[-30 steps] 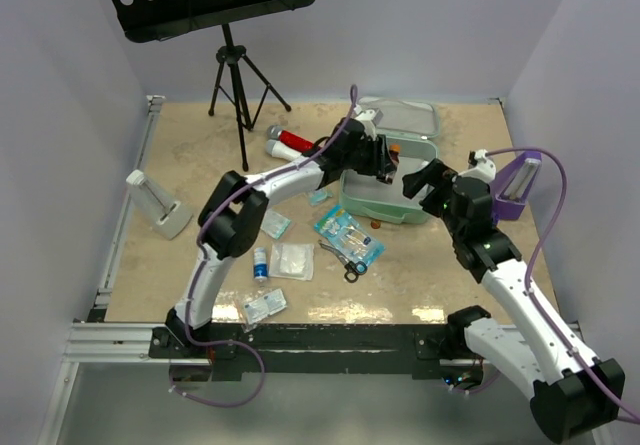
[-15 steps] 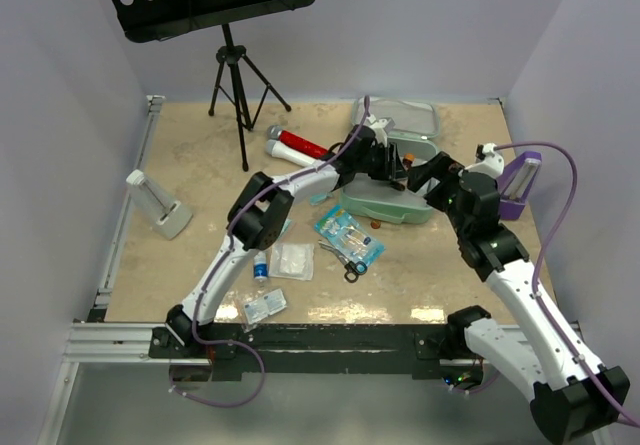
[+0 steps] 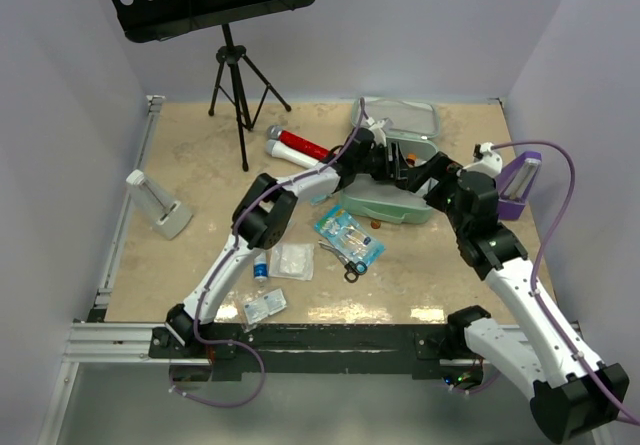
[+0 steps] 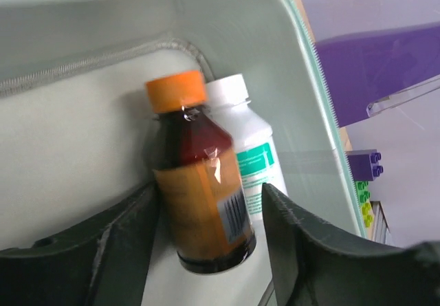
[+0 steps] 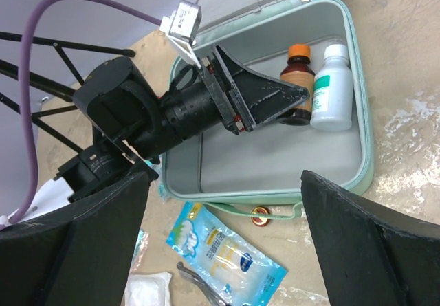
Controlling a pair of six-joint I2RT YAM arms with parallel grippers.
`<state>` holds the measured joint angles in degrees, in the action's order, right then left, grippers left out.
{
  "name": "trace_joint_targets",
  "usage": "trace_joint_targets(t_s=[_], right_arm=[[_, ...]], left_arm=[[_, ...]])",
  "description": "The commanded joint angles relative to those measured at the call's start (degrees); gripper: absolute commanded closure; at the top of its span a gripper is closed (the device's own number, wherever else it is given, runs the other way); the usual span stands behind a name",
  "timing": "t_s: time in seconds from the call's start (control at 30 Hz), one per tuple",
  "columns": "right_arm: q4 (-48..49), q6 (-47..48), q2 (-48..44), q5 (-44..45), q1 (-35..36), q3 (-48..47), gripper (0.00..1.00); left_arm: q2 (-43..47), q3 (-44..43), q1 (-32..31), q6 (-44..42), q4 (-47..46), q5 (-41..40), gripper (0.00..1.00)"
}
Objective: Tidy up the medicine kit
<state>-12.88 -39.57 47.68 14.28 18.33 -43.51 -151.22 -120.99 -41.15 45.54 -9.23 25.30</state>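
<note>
We see the kit [image 3: 385,210] lying open right of centre on the worktop [image 3: 200,165], its lid [image 3: 405,117] tipped back behind it. Below it lie a blue packet [image 3: 348,235], a metal tool [image 3: 345,263] and a gauze pack [image 3: 292,260]. A red cylinder [image 3: 297,147] and a white one lie to its left and a purple stand [image 3: 520,187] stands to its right.

From above, both arms cover most of the kit's inside. The wrist views show what they hide: a brown bottle [image 4: 199,203] and a white bottle [image 4: 251,155] touching in one corner. The left claw [image 4: 210,196] straddles the brown bottle, partly open, with a gap at one finger. The right claw [image 5: 225,175] gapes wide and empty by the kit.

A second ago the left arm was folded further back, its claw short of that corner.
</note>
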Motion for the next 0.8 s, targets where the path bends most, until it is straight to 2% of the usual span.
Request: trace_joint_targets(t_s=[0.0,0.13,0.27,0.53,0.77], right_arm=[[1.63,1.16,0.39,1.1,-0.05,-1.93,0.02],[1.9,1.25,0.66,1.01,-0.05,-1.93,0.02],[1.81,1.34,0.22,1.62,-0.05,-1.58,0.03],[2.07,1.43,-0.48,2.77,-0.05,-0.35,0.02],[3.48,4.24,-1.54,1.89,0.04,1.93,0.05]], left_arm=[[2.5,2.51,0.28,1.48,-2.89,1.77,0.32],[5.31,6.28,0.89,1.31,-3.16,1.77,0.26],[9.7,10.85,1.94,0.43,-3.42,1.86,0.24],[31.04,28.32,4.49,-4.23,-2.99,-2.09,0.21],[56.79,49.33,4.76,-5.72,7.01,-22.28,0.14]])
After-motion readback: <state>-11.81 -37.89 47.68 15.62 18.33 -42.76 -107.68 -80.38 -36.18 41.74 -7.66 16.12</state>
